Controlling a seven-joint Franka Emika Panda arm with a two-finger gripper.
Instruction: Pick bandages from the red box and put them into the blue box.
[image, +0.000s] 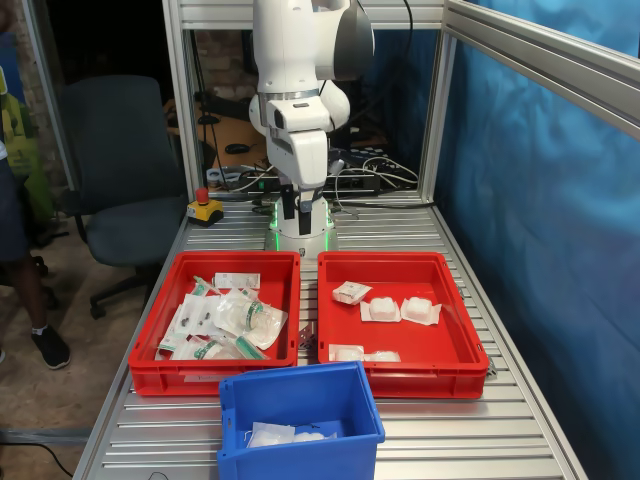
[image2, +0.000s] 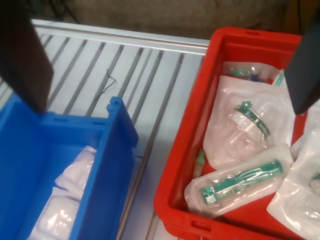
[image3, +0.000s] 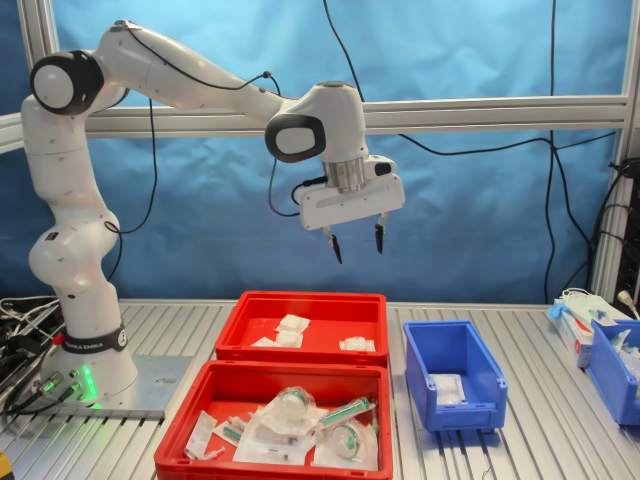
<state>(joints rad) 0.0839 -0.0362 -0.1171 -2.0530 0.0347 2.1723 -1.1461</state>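
- In the second exterior view, the Franka arm's base (image3: 85, 350) stands at the left, and the gripper (image3: 357, 242) hangs high above the trays with its fingers spread wide and nothing between them.
- Moving right in the second exterior view, the near red tray (image3: 205, 420) holds syringes and other wrapped medical items; the far red tray (image3: 300, 302) holds the bandages (image3: 290, 330), loose and scattered, some touching one another.
- Further right in the second exterior view stands the blue box (image3: 455, 375), just beside the red trays, with a few wrapped bandages (image3: 447, 388) already lying at its bottom.
- The wrist view looks down on the blue box's rim (image2: 117, 130) and the syringe tray (image2: 185, 165), not on the bandage tray.
- Risk, as I judge it: from this aim the gripper could descend into the wrong tray and take a syringe pack.
- The crinkly wrappers look slippery and flat, so a pinch may slide off or lift only plastic.
- A descent near a tray wall could strike the rim.
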